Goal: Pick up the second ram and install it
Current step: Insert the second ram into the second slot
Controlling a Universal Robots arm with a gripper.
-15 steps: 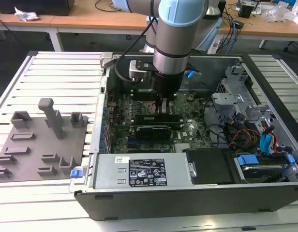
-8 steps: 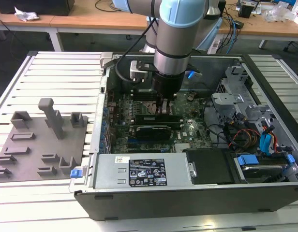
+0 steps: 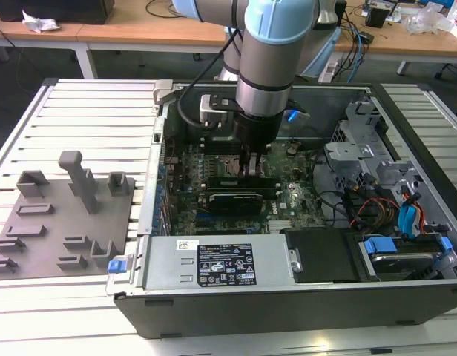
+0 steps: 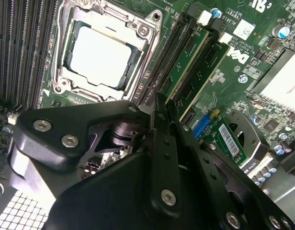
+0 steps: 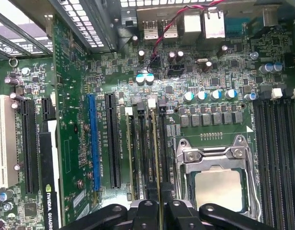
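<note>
On the exterior view's left, 1 grey fixture tray [image 3: 65, 222] with 1 upright post [image 3: 79, 178] lies on the slatted table [image 3: 87, 111]. Beside it, 1 open computer case [image 3: 288, 282] holds 1 motherboard [image 3: 288, 200]. 1 arm [image 3: 269, 52] points straight down; its gripper [image 3: 252, 165] pinches narrowly on the second ram [image 5: 157, 158], edge-on among the slots beside 1 silver processor [image 5: 217, 189].

The computer case [image 3: 303, 297] is lying open on the surface [image 3: 95, 111], toward the exterior view's right edge; the parts tray [image 3: 61, 222] is sitting beside it, toward the left edge.
</note>
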